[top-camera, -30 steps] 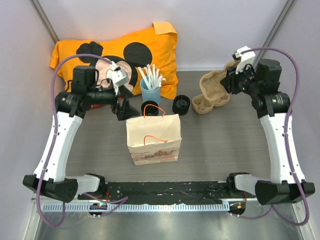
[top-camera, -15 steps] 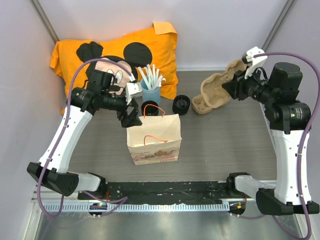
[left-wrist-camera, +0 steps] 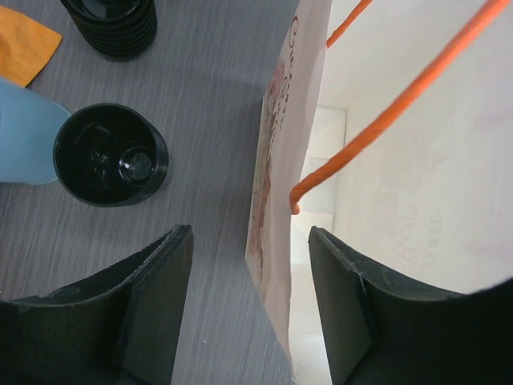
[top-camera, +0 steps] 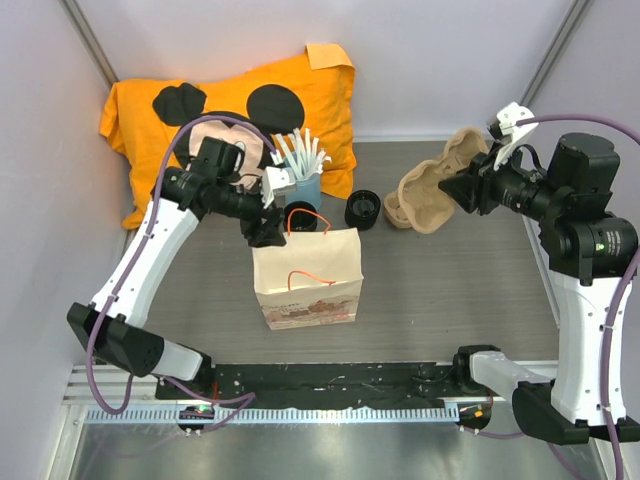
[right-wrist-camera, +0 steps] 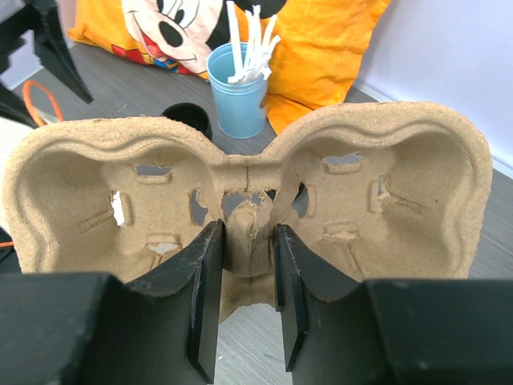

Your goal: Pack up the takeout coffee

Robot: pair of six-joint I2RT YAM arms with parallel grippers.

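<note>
Bag of matt paper (orange cord handles), tray of rough moulded pulp, table with matt grey wood-grain, pillow of orange cloth, blue cup of smooth plastic, left gripper in matt black plastic.

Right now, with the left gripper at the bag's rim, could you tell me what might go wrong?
The left gripper straddles a wall of the paper bag; closing there may crumple or tip it. The black cup stands close beside it and could be knocked. The right gripper pinches the cup carrier only by its centre ridge, so it may slip.
</note>
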